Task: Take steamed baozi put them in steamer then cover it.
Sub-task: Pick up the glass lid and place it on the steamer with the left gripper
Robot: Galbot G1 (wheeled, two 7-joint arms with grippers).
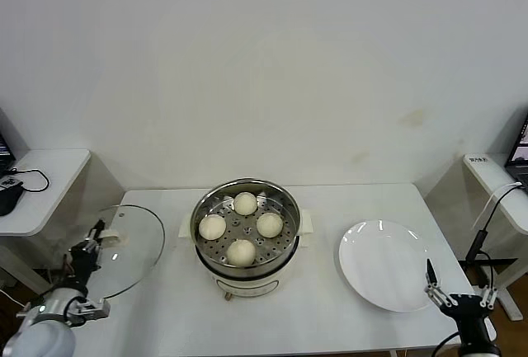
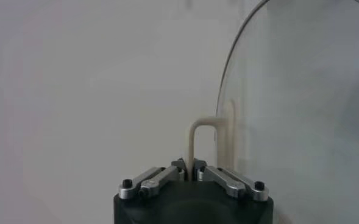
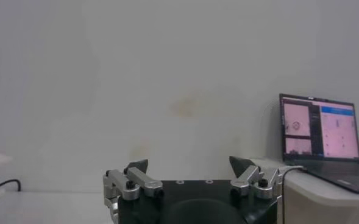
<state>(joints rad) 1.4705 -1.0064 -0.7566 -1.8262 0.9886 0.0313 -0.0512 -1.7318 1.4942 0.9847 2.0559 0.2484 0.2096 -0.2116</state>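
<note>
The steamer (image 1: 246,237) serves as the reference landmark. It stands at the centre of the white table (image 1: 330,200), uncovered, its cream-white base toward the table's near edge.

Far to the left of the steamer, at the table's left edge, the left gripper (image 1: 97,233) is clenched on the cream-white bar handle (image 2: 203,143) of the cover (image 1: 128,250). In the left wrist view the two fingers meet around the handle's thin bar, with the glass disc (image 2: 301,109) rising on edge beside them. In the head view the cover appears as a clear disc with a metal rim, tilted, positioned over the table's left edge and just apart from the steamer's left side. Whether its lower rim touches the table cannot be told.

Inside the steamer, the four steamed baozi (image 1: 245,203) rest on the perforated steel tray (image 1: 247,227). One lies at the back, one at the left, one at the right and one at the front. They are spaced apart from one another, with bare tray showing at the middle.

To the right of the steamer, well apart from it, a flat white plate (image 1: 384,265) lies on the table.

Farther right, beyond the plate's near right edge at the table's right near corner, the right gripper (image 1: 458,295) is parked with its fingers released and spread wide, holding nothing. In the right wrist view the two dark fingertips (image 3: 136,165) stand far apart, and a laptop (image 3: 319,131) with a lit screen sits on a side surface behind them.
</note>
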